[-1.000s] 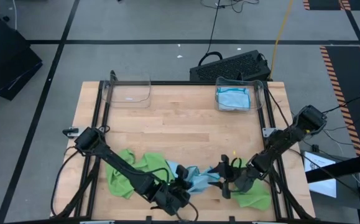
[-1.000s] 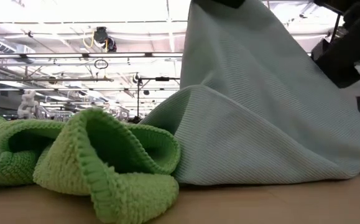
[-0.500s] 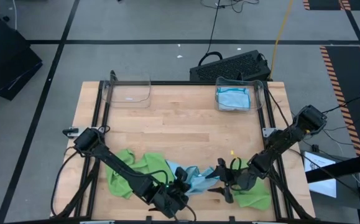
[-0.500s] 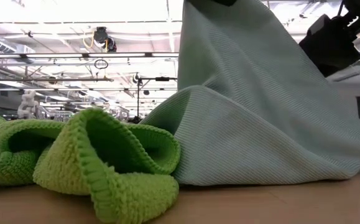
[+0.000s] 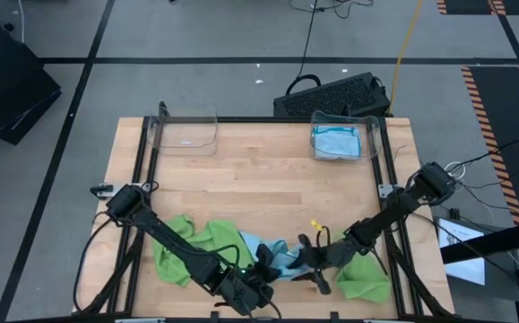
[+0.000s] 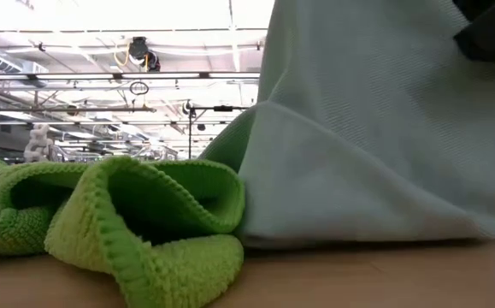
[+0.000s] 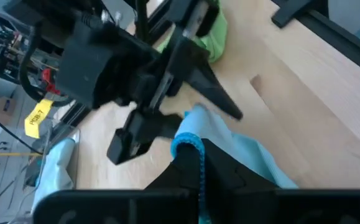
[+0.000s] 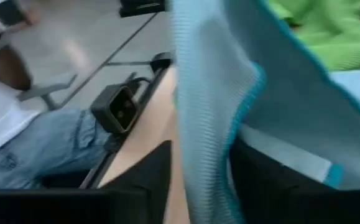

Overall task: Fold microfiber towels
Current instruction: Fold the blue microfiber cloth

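As our right gripper (image 5: 311, 267) advances along the table's (image 5: 259, 179) near edge, fingers astride the light blue towel (image 5: 279, 258), our left gripper (image 5: 257, 276) stays pinching it.

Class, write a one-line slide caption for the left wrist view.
Left gripper pinches the blue towel's teal edge while the right gripper reaches in.

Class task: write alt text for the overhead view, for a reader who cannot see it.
Both grippers, left gripper and right gripper, meet over a light blue towel at the table's near edge, lime green towels on either side.
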